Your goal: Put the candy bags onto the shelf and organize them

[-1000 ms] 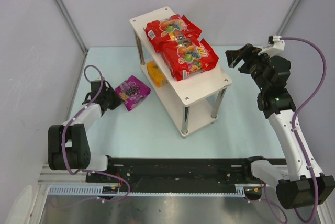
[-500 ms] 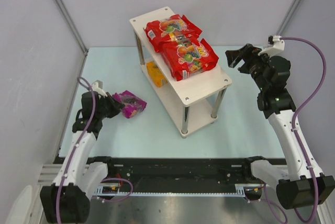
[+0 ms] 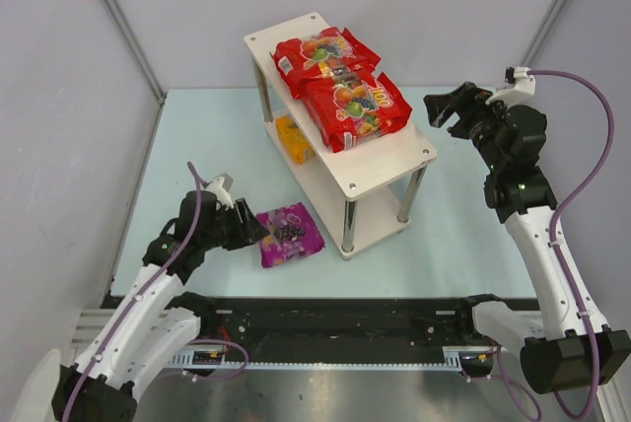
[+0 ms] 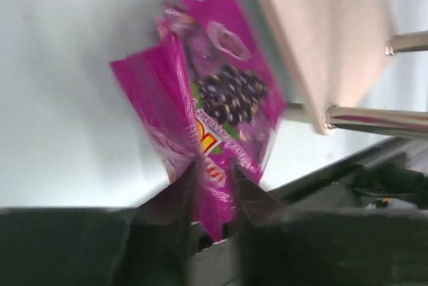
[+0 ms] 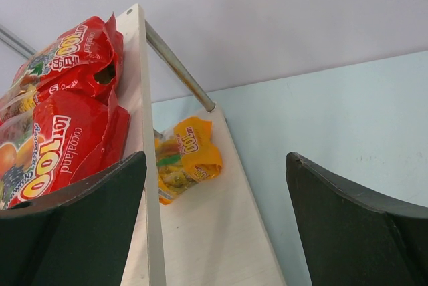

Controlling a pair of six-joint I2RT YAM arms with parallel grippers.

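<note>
The small purple candy bag hangs over the table by the shelf's near leg. My left gripper is starting to open at its left edge; in the left wrist view the purple bag runs down between the fingers of the left gripper. Two red candy bags lie on the top board of the shelf. An orange-yellow bag sits on the lower board. My right gripper hangs open and empty right of the shelf, facing the orange-yellow bag and a red bag.
The shelf's near metal legs stand just right of the purple bag; one shows as a leg under the lower board in the left wrist view. A black rail runs along the near table edge.
My left arm has carried the purple bag from the table left of the shelf down toward the near edge, beside the shelf's near leg. The right arm has not moved.
</note>
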